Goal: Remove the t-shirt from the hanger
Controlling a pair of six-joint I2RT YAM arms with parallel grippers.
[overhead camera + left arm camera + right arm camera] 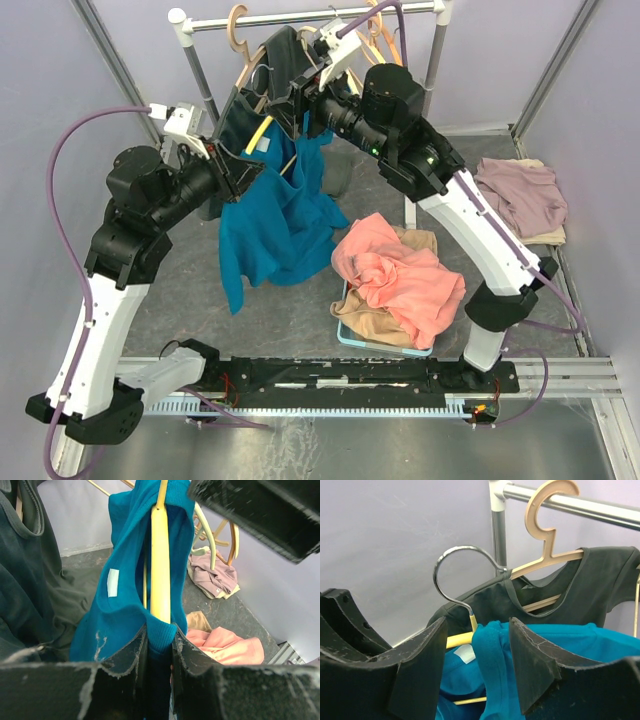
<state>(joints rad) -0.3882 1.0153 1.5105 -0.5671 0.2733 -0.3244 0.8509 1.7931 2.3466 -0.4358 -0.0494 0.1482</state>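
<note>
Left jaws are clenched on the teal t-shirt (125, 615) at one shoulder, pinching the fabric where it wraps the end of the yellow hanger (160, 555). Right jaws are released: they stand parted on either side of a bunched fold of the shirt's collar, with a clear gap at one finger (420, 665).

The t-shirt is on the hanger, held in the air between the two arms. Its body drapes down toward the desk (190, 300); whether the hem touches cannot be told. The hanger's metal hook (451, 575) is off the rail (600, 505) and hooked on nothing.

Behind, a dark t-shirt (600, 585) hangs on a beige hanger (547, 510) hooked over the rail. A pink garment (400, 270) lies heaped in a light blue tray (345, 335) near the right arm. A mauve garment (520, 195) lies at the desk's far right edge.
</note>
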